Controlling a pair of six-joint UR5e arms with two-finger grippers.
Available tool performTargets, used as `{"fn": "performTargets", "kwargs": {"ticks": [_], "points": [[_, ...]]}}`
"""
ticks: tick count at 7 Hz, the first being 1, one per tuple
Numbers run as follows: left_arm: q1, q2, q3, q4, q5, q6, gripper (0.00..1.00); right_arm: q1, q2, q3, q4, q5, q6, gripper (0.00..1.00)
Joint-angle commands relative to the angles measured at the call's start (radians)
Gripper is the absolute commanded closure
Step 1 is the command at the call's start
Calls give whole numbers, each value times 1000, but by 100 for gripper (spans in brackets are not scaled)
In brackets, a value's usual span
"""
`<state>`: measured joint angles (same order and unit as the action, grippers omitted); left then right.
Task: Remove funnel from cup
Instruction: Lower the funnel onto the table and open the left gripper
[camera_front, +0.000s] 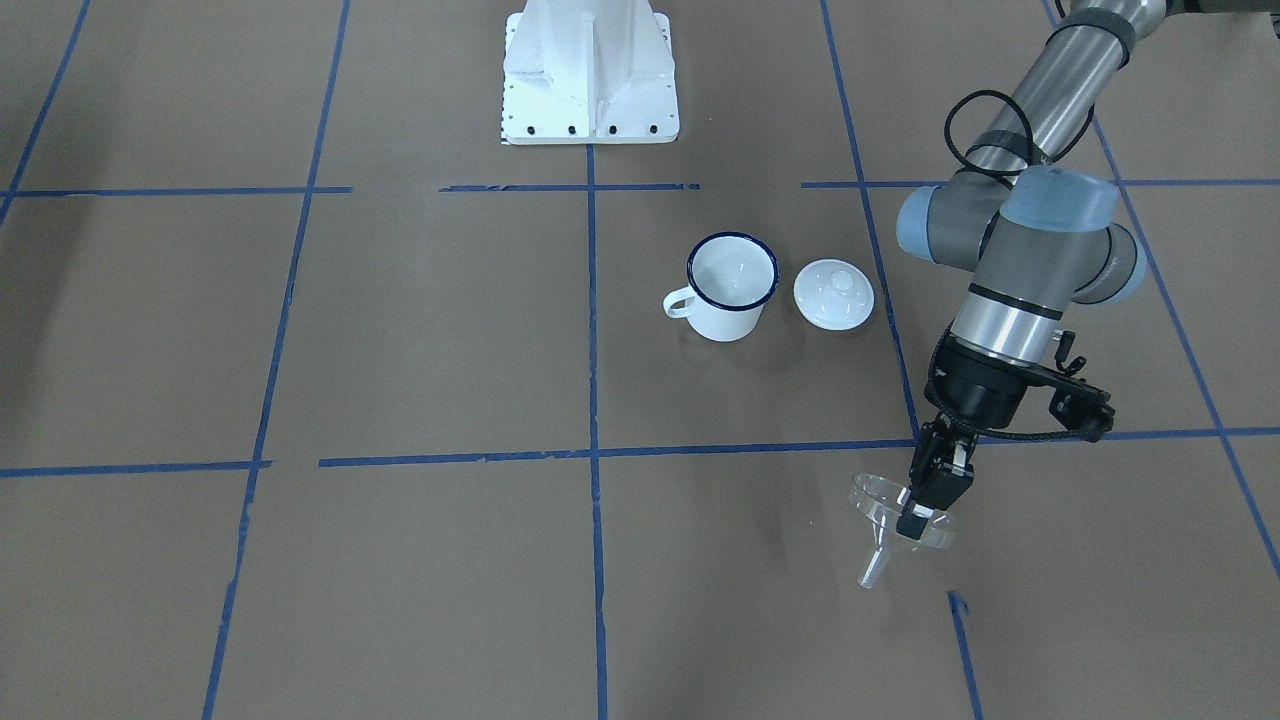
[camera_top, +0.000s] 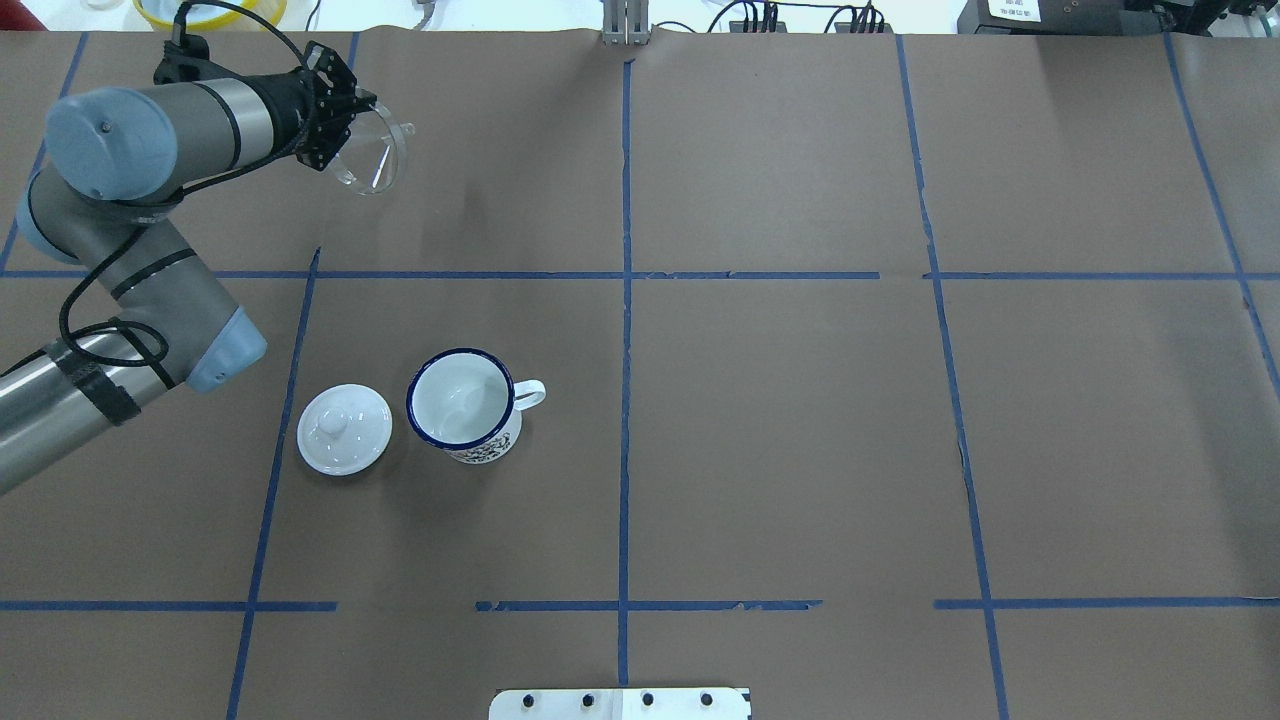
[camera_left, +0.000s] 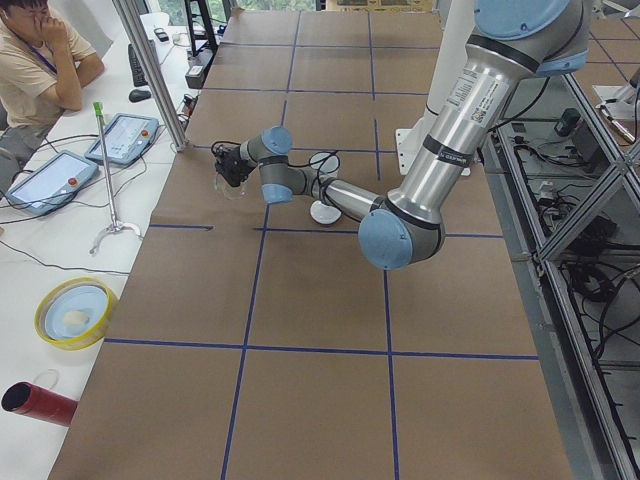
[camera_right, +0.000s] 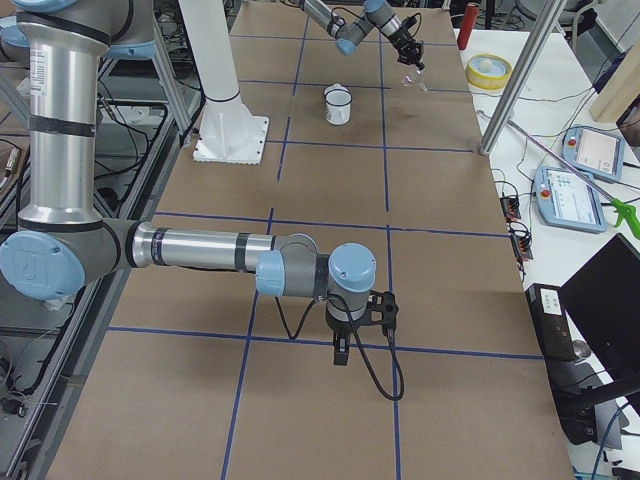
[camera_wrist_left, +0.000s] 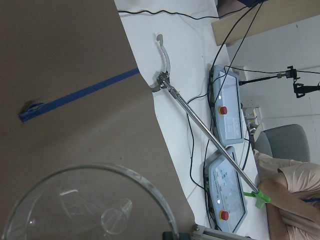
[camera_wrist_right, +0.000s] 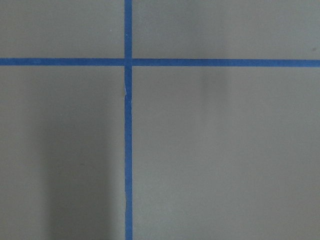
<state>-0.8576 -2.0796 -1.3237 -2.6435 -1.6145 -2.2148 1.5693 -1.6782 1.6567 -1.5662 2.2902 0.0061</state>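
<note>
Two white things stand nearest the robot's base (camera_top: 620, 703): the cup (camera_top: 462, 405), upright, its handle turned to the robot's right, and a lid (camera_top: 344, 428) lying knob up just beside it on its left, not touching. Both rest on the brown-papered table (camera_top: 800, 450). Off toward the table's right end, the right gripper (camera_right: 340, 352) hangs pointing down over the paper; its fingers are spread. Farthest out, near the table's far edge on the robot's left and well apart from the cup, the left gripper (camera_front: 915, 515) pinches the rim of the clear funnel (camera_front: 875, 500). The funnel is tilted, its spout slanting toward the far edge; the spout does not touch the paper.
</note>
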Motion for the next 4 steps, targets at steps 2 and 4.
{"fn": "performTargets", "kwargs": {"ticks": [2,4], "points": [[48,-28,43,-12,36,-3,100,0,0,0,0,0,0,0],[48,-48,108,-60,41,-3,100,0,0,0,0,0,0,0]]}}
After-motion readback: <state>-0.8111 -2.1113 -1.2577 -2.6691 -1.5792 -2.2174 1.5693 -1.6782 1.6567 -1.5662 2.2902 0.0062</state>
